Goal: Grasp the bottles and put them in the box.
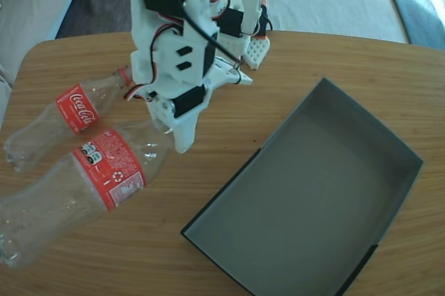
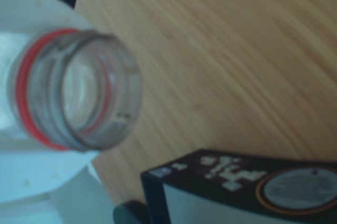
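Two clear bottles with red labels are at the left of the fixed view, one on the wooden table, the other held above it in my gripper. The bottle on the table points its neck toward the arm's base. The held bottle (image 1: 111, 171) hangs slantwise, its neck hidden under my white gripper (image 1: 177, 136), which points down onto it. In the wrist view that bottle's open mouth (image 2: 124, 77) with a red ring fills the space between the white fingers (image 2: 31, 182) of the gripper (image 2: 73, 90), which press on it from both sides. The dark grey box (image 1: 222, 199) stands empty at the right.
The table (image 1: 299, 60) has bare wood between the bottles and the box. Pale cushions (image 1: 334, 1) lie beyond the far edge. The box's black side with a round disc (image 2: 295, 190) shows at the bottom of the wrist view.
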Tool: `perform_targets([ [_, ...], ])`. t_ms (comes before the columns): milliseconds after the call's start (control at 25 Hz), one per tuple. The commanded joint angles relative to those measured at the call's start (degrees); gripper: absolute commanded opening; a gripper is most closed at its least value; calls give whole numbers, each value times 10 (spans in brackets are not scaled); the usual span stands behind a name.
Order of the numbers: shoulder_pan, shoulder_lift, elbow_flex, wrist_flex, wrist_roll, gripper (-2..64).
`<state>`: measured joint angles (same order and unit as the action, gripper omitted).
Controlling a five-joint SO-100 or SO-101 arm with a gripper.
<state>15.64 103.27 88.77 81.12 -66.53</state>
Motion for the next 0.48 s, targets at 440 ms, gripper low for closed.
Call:
perform_targets([
  [440,-226,92,-111,128,259,0],
])
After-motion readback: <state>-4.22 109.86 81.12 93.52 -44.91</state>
